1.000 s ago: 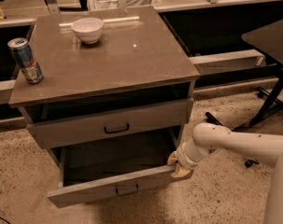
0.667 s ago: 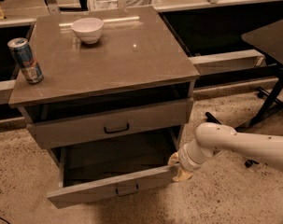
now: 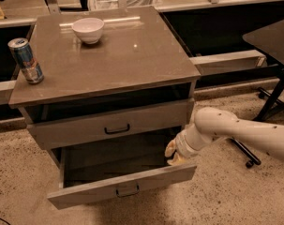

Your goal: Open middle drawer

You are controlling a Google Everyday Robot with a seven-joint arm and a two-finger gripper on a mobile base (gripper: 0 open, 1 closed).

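Note:
The middle drawer is pulled out below the upper drawer. Its shallow grey inside shows, and its small black handle sits on the flat front. My gripper is at the open drawer's right side, just above its right front corner. The white arm reaches in from the right. I cannot tell whether the gripper touches the drawer. Whatever lies under the open drawer is hidden.
A white bowl and a drink can stand on the cabinet top. A dark table with a wheeled base stands at the right. The floor is speckled stone. A low ledge runs behind the cabinet.
The gripper and forearm have risen slightly at the drawer's right side. The drawer has stayed pulled out about the same distance.

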